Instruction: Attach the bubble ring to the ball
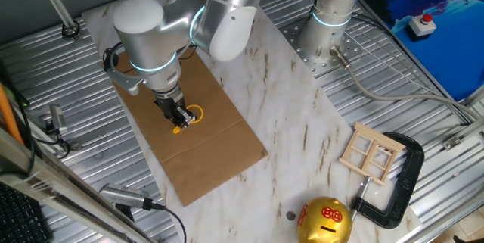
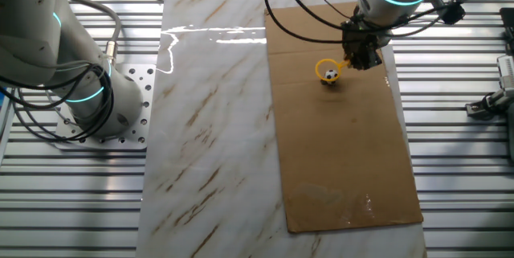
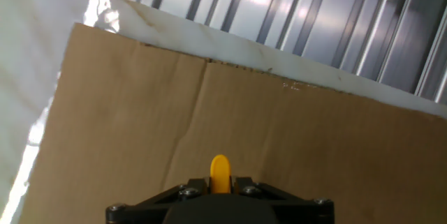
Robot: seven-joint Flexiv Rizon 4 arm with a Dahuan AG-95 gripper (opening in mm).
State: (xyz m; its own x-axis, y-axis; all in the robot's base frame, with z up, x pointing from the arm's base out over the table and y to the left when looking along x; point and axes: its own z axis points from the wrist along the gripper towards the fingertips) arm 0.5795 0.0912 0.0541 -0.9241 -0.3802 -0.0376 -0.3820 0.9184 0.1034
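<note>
My gripper (image 1: 180, 119) is shut on the handle of the yellow-orange bubble ring (image 1: 196, 113), low over the brown cardboard sheet (image 1: 204, 152). In the other fixed view the gripper (image 2: 354, 60) holds the ring's hoop (image 2: 326, 70) out to its left. The tiny black-and-white ball (image 2: 330, 79) sits right at the hoop, touching or partly inside it. In the first fixed view I cannot make out the ball. In the hand view the ring's yellow handle end (image 3: 220, 171) sticks out between the closed jaws of my gripper (image 3: 220, 184). Hoop and ball are out of that view.
A gold piggy bank (image 1: 325, 221), a small wooden window frame (image 1: 370, 153) and a black clamp (image 1: 399, 184) lie at the marble board's near right end. A second arm's base (image 2: 76, 89) stands beside the board. Ribbed metal surrounds the board.
</note>
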